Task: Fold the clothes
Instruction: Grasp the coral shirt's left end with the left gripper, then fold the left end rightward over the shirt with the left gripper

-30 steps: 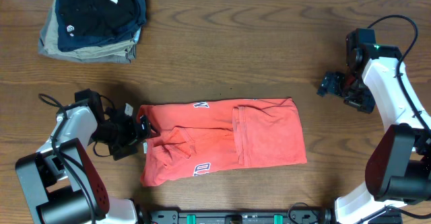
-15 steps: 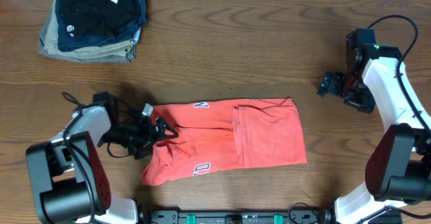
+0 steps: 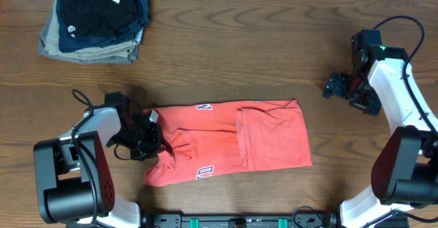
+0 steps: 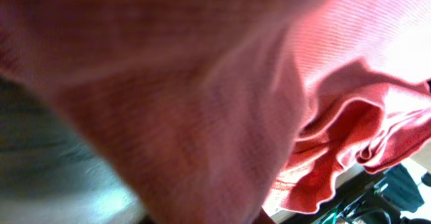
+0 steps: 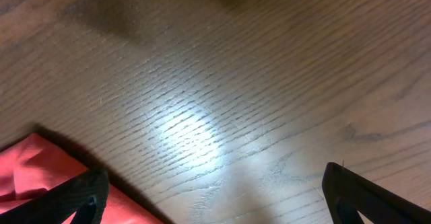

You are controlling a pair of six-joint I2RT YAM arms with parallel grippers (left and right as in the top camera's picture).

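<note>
Fabric fills most of the left wrist view: coral weave pressed close to the lens, folds bunching toward the lower right. That fits the overhead, where the left gripper sits low at the left end of the T-shirt with its jaws together. I read this as a pinch on the shirt's left edge. The pads are hidden by cloth, so I cannot tell how many layers are caught.

T-shirt lies near the front edge of the table, between the two arms, narrowed into a long band running left to right. Bits of white lettering show at its upper and lower edges. Right half is flat, with a folded panel on top; left half is rumpled around the grip. My judgement: the long sides are in, and the grip at the left end is there to carry that end over to the right, halving the band.

Right gripper sits farther back, well apart from the shirt, fingers spread wide over bare wood. Only a red corner shows in its wrist view. It holds nothing; I take it to be placed clear of the fold's path.

Far left corner: stack of folded garments, dark over khaki, well apart from the work.
</note>
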